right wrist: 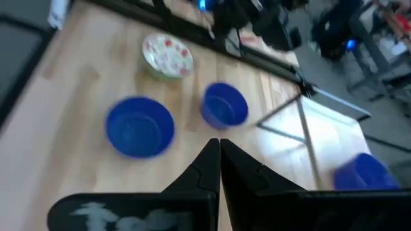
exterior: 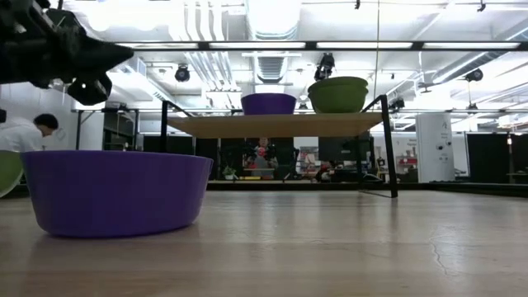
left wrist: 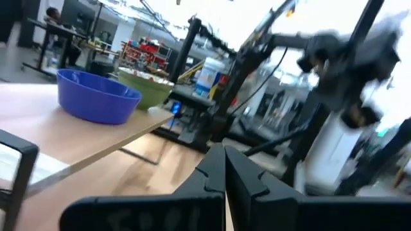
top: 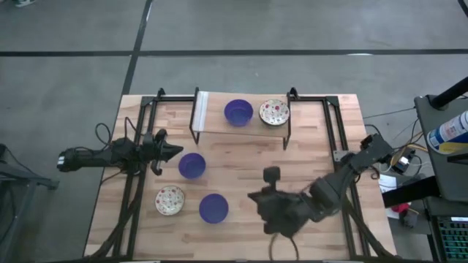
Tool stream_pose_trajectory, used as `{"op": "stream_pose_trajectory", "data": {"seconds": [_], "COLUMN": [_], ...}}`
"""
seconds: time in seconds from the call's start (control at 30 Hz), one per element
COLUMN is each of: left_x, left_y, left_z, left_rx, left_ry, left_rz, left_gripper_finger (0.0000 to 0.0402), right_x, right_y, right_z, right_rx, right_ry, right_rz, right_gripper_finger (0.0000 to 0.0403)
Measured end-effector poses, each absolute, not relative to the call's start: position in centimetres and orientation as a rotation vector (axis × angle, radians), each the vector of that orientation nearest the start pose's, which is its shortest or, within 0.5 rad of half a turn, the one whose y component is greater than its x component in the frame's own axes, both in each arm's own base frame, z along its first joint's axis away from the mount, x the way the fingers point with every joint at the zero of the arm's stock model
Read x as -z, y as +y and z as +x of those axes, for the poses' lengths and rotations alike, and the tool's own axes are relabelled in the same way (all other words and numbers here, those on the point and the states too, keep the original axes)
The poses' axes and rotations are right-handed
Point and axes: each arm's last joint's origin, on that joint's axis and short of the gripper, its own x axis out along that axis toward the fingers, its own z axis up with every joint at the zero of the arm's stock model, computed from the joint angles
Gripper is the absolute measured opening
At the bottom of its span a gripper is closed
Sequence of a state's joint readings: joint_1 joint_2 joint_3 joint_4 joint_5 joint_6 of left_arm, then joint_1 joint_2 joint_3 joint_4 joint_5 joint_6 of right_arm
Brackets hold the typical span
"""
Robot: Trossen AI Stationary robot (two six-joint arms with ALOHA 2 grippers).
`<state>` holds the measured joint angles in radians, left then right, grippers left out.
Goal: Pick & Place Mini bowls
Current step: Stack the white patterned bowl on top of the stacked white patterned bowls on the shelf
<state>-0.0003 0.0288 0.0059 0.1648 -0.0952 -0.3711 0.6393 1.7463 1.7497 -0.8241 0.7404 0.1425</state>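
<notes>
Five mini bowls show from above. Landmark: raised shelf [top: 241, 126] at the far edge of the tabletop [top: 314, 157]. On shelf: blue bowl [top: 238, 112] w/ speckled bowl [top: 274, 112] just beside it. In front of shelf, on the tabletop: second blue bowl [top: 191, 166], third blue bowl [top: 213, 208], second speckled bowl [top: 170, 200]. Left gripper [top: 175, 151] hangs in front of shelf's left end, near the second blue bowl, jaws clenched, empty. Right gripper [top: 253, 197] hangs well in front of shelf, beside the third blue bowl, jaws clenched, nothing held.

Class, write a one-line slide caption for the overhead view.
Two bowls sit on the raised shelf, three on the table, both grippers shut and empty.
</notes>
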Motion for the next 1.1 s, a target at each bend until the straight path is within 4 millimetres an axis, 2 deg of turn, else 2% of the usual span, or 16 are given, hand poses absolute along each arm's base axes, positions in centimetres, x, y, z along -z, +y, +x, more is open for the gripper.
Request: {"op": "stream_pose_trajectory", "data": {"seconds": [0.13,0.3,0.5,0.73,1.1], "left_x": [-18.7,-19.8,-21.0,-22.5,-25.4], "left_y": [0.3,0.7,0.6,0.6,-1.0], "left_z": [9.6,9.3,9.3,10.6,13.9], "left_rx": [-0.069,-0.131,-0.131,-0.171,-0.212], "left_ry": [-0.250,-0.402,-0.412,-0.310,0.116], "left_rz": [-0.466,-0.636,-0.609,-0.552,-0.475], "left_gripper_finger": [0.0000,0.0000,0.0000,0.0000,0.0001], "right_x": [-33.8,-31.0,-27.8,-25.4,-24.0], "right_y": [22.2,22.8,22.4,19.6,17.1], "right_z": [29.5,27.9,25.7,23.2,20.5], "right_rx": [0.110,0.082,0.041,0.078,0.077], "right_ry": [0.538,0.472,0.405,0.402,0.319], "right_rz": [-0.356,-0.311,-0.286,-0.226,-0.106], "right_gripper_finger": [0.0008,0.0008,0.0008,0.0008,0.0008]}}
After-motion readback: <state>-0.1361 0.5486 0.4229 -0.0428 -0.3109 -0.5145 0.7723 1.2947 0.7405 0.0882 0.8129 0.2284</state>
